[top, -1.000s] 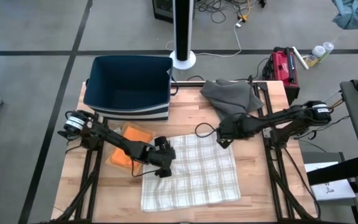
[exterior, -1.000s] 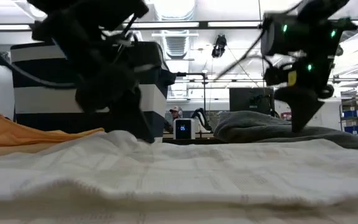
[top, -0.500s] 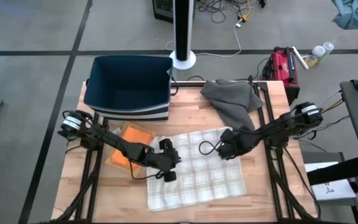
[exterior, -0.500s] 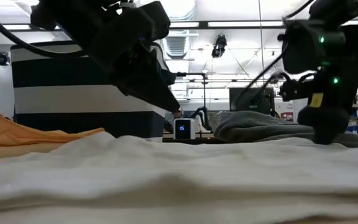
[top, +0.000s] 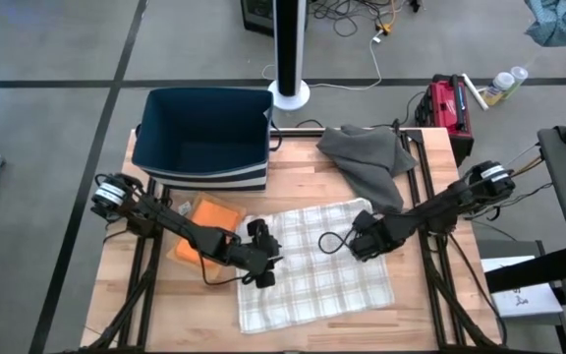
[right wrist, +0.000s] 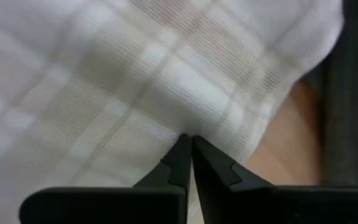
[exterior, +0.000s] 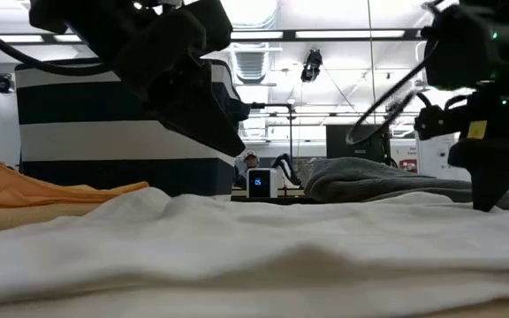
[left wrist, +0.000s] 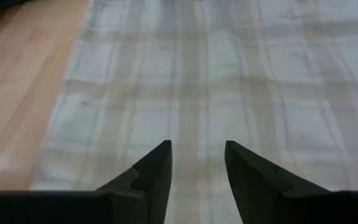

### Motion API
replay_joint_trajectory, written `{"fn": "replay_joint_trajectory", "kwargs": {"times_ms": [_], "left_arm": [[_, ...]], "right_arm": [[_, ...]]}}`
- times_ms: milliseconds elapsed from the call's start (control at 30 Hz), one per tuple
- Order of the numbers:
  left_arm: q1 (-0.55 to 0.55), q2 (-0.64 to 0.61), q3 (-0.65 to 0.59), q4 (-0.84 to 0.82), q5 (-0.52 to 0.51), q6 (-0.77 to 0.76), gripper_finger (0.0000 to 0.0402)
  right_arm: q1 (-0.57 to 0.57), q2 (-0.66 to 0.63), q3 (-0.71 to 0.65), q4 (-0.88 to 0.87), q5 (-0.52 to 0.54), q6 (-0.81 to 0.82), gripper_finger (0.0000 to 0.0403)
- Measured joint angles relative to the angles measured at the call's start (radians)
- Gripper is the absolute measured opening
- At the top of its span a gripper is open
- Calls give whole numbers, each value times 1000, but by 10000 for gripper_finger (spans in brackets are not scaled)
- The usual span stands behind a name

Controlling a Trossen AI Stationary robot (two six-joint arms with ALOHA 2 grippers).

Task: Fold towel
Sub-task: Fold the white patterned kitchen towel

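Wooden bench (top: 293, 177) fills the centre of the high view, with a navy bin (top: 204, 138) at its upper left and a grey cloth (top: 367, 157) at its upper right. Lower centre lies the plaid towel (top: 312, 270), spread flat. An orange cloth (top: 204, 231) sits just left of it. The left tool (top: 260, 258) is at the towel's upper left corner, fingers parted and empty. The right tool (top: 364, 241) presses, shut and empty, on the towel near its upper right edge.

The wooden desk (top: 293, 167) stood on a grey floor (top: 57, 49) crossed by dark lines. A white pole base (top: 289, 95) sat just beyond its far edge, a red case (top: 445, 103) to the far right. Ceiling strip lights (exterior: 325, 35) glowed overhead.
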Motion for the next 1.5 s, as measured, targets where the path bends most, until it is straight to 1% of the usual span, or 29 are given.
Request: {"fn": "replay_joint_trajectory", "kwargs": {"times_ms": [100,167,333,400,500,600,633,700,900,1000,1067,1167,1233,1300,1333,1433,1500], "left_arm": [[-11,1,-10,3,-1,-16,154],[-19,1,-18,-26,0,-21,158],[-25,1,-33,-75,59,-70,154],[-25,1,-48,-74,72,-90,148],[-25,5,-76,-67,81,-131,137],[-34,29,-124,-35,170,-144,125],[-42,34,-139,-20,175,-147,122],[-58,36,-170,-4,183,-174,116],[-116,-10,-226,-20,152,-212,114],[-127,-53,-232,-63,138,-196,113],[-127,-81,-243,-88,127,-181,113],[-126,-100,-261,-14,57,-163,113],[-125,-96,-275,118,26,-143,112],[-125,-80,-293,246,23,-117,109],[-125,-66,-297,300,25,-99,108],[-130,-27,-296,387,33,-41,101],[-131,-1,-291,398,33,-22,96]], "right_arm": [[-27,21,-2,-104,9,59,13],[-31,21,-4,-159,4,86,13],[36,11,41,-172,-18,127,13],[81,12,55,-88,13,138,13],[144,13,53,112,60,125,13],[183,27,45,307,100,68,13],[190,37,45,340,126,46,13],[197,66,44,339,173,27,13],[183,185,38,327,233,47,13],[185,198,41,317,258,103,13],[200,191,55,298,271,102,13],[234,165,94,277,291,16,13],[263,144,127,313,328,-55,13],[282,140,142,319,375,-117,13],[294,145,142,341,382,-152,13],[327,146,134,454,383,-259,13],[347,159,122,592,391,-347,13]]}}
